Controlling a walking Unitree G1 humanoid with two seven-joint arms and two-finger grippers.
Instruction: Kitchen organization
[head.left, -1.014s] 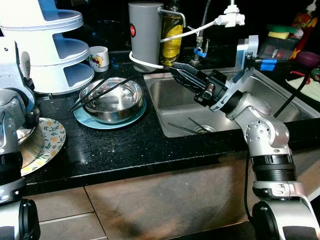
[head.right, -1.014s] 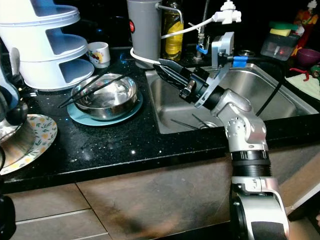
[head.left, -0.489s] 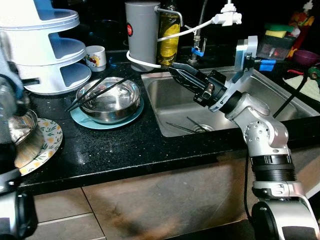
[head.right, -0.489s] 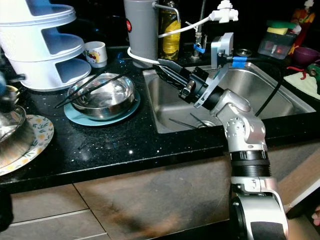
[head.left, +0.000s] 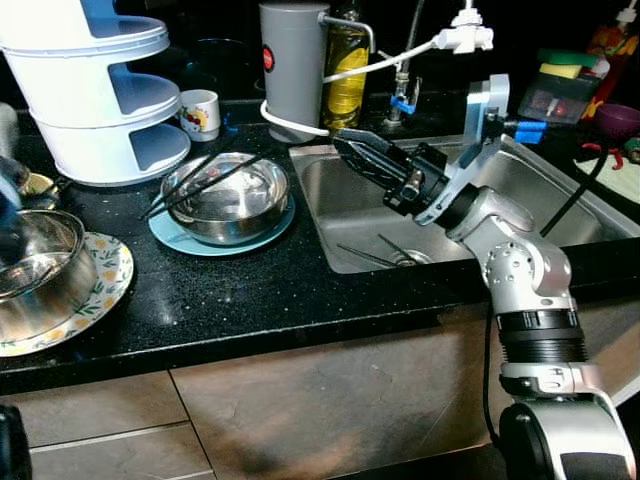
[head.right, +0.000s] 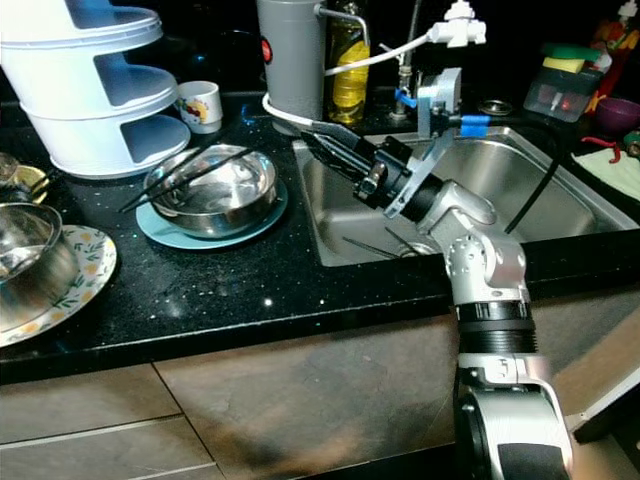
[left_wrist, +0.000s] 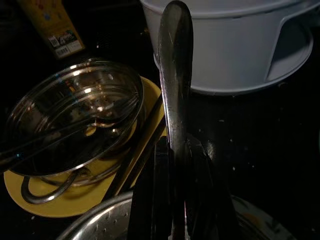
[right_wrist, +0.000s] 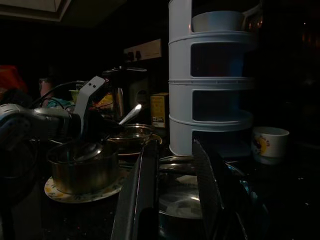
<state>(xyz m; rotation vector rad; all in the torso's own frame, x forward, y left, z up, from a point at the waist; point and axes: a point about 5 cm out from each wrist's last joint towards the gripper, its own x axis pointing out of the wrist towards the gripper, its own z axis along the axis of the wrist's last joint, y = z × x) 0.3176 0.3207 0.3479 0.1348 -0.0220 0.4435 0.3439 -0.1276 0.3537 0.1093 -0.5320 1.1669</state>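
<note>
My right gripper (head.left: 347, 142) hangs over the left rim of the sink (head.left: 560, 215), open and holding nothing, fingers (right_wrist: 142, 190) pointing over a steel bowl (head.left: 228, 195) on a teal plate (head.left: 175, 235). Black chopsticks (head.left: 195, 180) lie across that bowl. At the counter's left a second steel bowl (head.left: 40, 285) sits on a floral plate (head.left: 112, 272). My left gripper (left_wrist: 175, 150) is shut on a metal spoon (left_wrist: 175, 75) just above this bowl. The right wrist view has the same spoon (right_wrist: 129, 115) rising from the bowl (right_wrist: 82, 170).
A white tiered rack (head.left: 100, 90), a mug (head.left: 201, 113), a grey canister (head.left: 293, 70) and an oil bottle (head.left: 347, 75) line the back. Utensils (head.left: 375, 255) lie in the sink. A steel bowl (left_wrist: 75, 115) rests on a yellow plate beside the rack.
My left arm has drawn out of the head views' left side, uncovering the steel bowl standing level on the floral plate. The camera shifted slightly. The right gripper has barely moved.
</note>
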